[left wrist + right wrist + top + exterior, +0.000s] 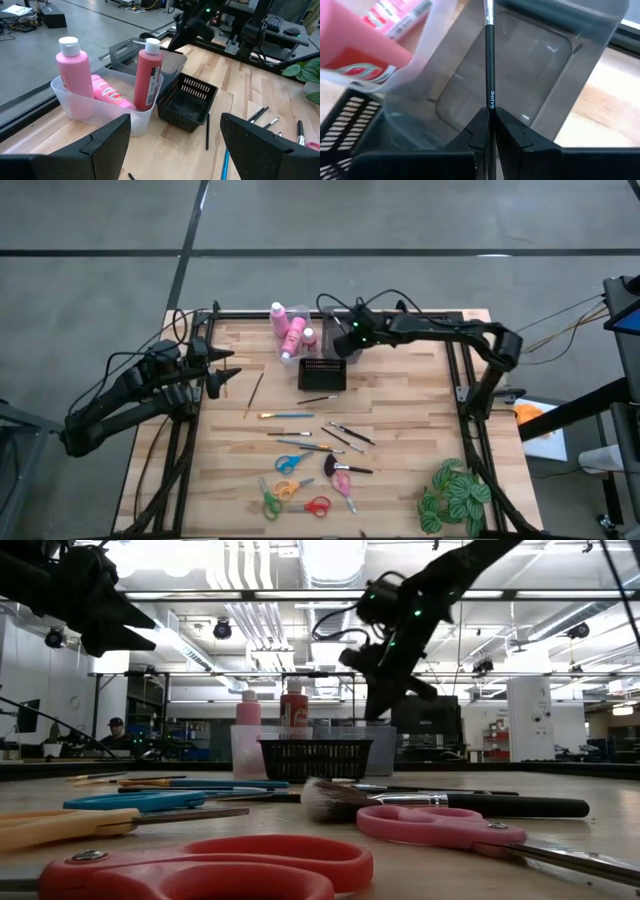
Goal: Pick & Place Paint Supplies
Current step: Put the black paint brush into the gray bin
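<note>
Left gripper [222, 372] waits well left of the black mesh basket [322, 373], jaws spread, empty. Left of the basket, two pink bottles [148, 73] and a red one sit in a frosted tub [90, 107]: glossy plastic, white caps. Right gripper [490, 127] hangs over the smoky clear bin [530, 85] behind the basket, clamped on a thin black brush [490, 65]. Watch the drop: released off-centre, that slick round handle could catch the rim and roll out. Scissors [290, 463] and brushes lie loose in front of the basket.
</note>
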